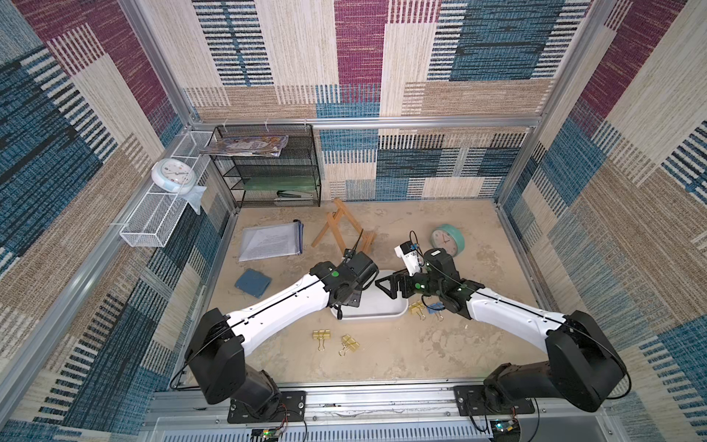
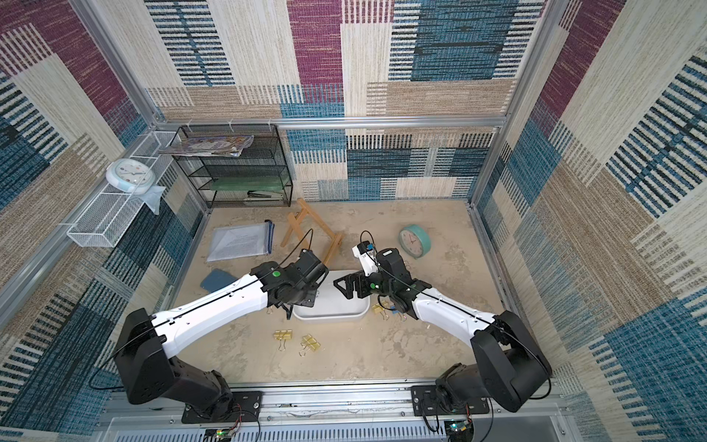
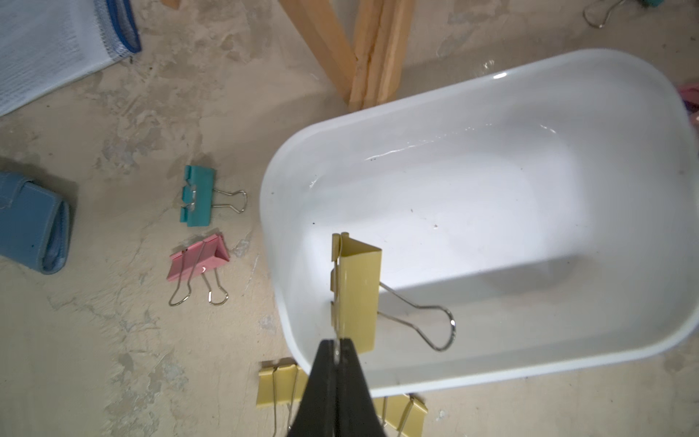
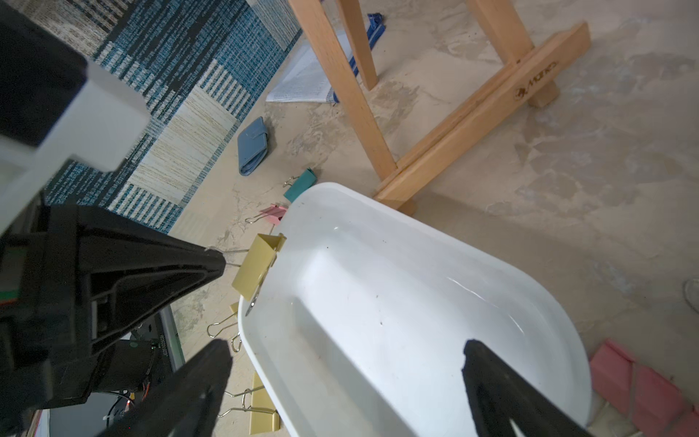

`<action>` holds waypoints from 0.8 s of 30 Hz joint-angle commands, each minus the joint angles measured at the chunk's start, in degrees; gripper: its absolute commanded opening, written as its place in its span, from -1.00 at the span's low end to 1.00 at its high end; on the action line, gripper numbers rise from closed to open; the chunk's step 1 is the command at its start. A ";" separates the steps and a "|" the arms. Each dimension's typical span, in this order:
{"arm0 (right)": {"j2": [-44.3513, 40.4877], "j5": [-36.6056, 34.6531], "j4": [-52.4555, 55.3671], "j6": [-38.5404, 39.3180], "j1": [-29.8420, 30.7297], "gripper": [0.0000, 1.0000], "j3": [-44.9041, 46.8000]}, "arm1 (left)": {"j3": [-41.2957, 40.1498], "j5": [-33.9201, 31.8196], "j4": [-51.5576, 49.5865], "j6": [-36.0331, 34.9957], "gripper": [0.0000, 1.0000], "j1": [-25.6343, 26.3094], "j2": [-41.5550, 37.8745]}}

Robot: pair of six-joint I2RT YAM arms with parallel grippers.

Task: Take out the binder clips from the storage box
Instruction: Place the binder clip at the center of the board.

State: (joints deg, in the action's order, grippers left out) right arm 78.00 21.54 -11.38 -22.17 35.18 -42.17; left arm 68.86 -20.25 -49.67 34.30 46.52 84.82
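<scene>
**Top views.** In both top views the storage box [image 1: 367, 317] sits at lower centre of the frame. Both arms' wrists lean over it and mask part of its interior and the left tool tips. Loose binder clips [image 1: 321, 336] lie on the table [image 1: 421, 363], below the box and to its right.

**Left wrist view.** The left gripper [image 3: 336, 347] is pressed together on one wire handle of a yellow clip [image 3: 357, 291]. The clip hangs just inside the box rim. We see no other clip in the box. A teal clip [image 3: 198, 196] and a pink clip [image 3: 200, 257] lie outside it.

We judge this to be the last removal. The next move calls for carrying the clip across the rim and releasing it over bare table. The clip is clear of the box floor.

**Right wrist view.** The right gripper [image 4: 346, 359] stands spread and empty over the box. The frame edge cuts off further pink clips beside the box.
</scene>
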 commanded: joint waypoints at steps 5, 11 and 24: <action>-2.98 -5.36 -0.68 3.39 2.81 0.99 -1.22 | -8.48 -9.54 1.18 6.70 -1.00 -0.03 -12.21; -0.12 -4.71 -0.04 3.72 4.14 0.99 -3.09 | -19.45 -11.17 0.40 15.06 -1.00 -0.37 -24.08; 3.03 -3.96 -0.22 3.94 4.99 0.99 -5.45 | -26.43 -8.36 -7.85 25.90 -1.00 -6.59 -23.87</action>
State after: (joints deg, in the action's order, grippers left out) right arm 80.71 17.23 -11.35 -18.65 40.10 -47.03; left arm 42.37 -30.89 -56.42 59.81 41.78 58.24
